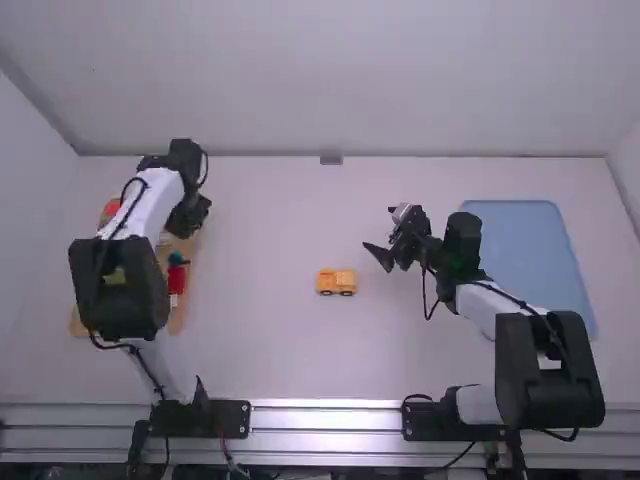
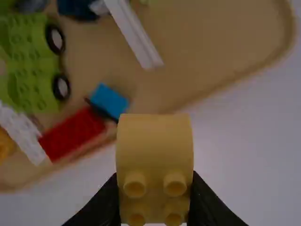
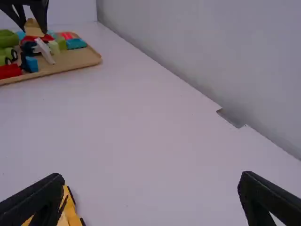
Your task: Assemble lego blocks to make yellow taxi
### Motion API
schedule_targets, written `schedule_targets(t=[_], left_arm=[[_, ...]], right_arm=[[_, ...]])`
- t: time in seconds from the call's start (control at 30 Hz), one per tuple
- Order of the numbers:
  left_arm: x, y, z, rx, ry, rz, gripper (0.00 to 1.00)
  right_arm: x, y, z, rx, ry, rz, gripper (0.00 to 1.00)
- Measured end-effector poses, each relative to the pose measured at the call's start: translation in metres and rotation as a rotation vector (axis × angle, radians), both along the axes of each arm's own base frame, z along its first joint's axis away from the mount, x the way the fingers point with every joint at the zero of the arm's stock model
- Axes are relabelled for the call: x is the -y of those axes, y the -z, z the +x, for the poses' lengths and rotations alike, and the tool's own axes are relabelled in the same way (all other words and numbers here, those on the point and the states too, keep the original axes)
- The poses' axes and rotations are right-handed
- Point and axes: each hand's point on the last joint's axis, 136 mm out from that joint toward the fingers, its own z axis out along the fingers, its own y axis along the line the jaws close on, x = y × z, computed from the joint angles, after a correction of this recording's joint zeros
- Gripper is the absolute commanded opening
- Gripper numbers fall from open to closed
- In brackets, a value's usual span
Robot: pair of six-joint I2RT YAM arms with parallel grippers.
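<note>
While L gripper [image 1: 188, 218] has yellow block [image 2: 155, 146] btwn jaws nr tray [image 2: 230, 54], R gripper [image 1: 384, 236] gapes wide nr toy car [image 1: 336, 281].

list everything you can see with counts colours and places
toy vehicle of plastic blocks: one, yellow-orange, mid-table
curved studded plastic block: one, yellow, in the left end effector
flat wood-look tray: one, light brown, table's left side
wheeled plastic base: one, light green, on that tray
rectangular plastic brick: one, red, same tray
small plastic brick: one, blue, beside the red one
long plastic piece: one, white, same tray
other plastic blocks: several, mixed colours, same tray; overlaps prevent counting
rectangular tray: one, blue, table's right side
table: one, white, underneath
arms: two, white and black, left and right
end effectors: two, black; left over the brown tray, right right of the vehicle, open
</note>
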Motion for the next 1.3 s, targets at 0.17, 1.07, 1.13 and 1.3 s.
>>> schedule_targets(t=[0.17, 1.07, 1.13, 1.3], left_arm=[[0.064, 0.001, -0.022, -0.006, -0.121, -0.039, 0.02], [0.218, 0.114, -0.061, 0.047, -0.428, -0.506, 0.02], [0.219, 0.114, -0.061, 0.047, -0.437, -0.511, 0.05], [0.220, 0.114, -0.061, 0.047, -0.446, -0.519, 0.54]], right_arm=[[0.000, 0.000, 0.000, -0.006, 0.003, 0.005, 0.98], [-0.009, 0.000, -0.004, -0.011, -0.023, 0.007, 0.99], [-0.014, 0.000, -0.006, -0.010, -0.035, 0.006, 0.98], [-0.023, 0.000, -0.010, -0.009, -0.059, 0.005, 0.98]])
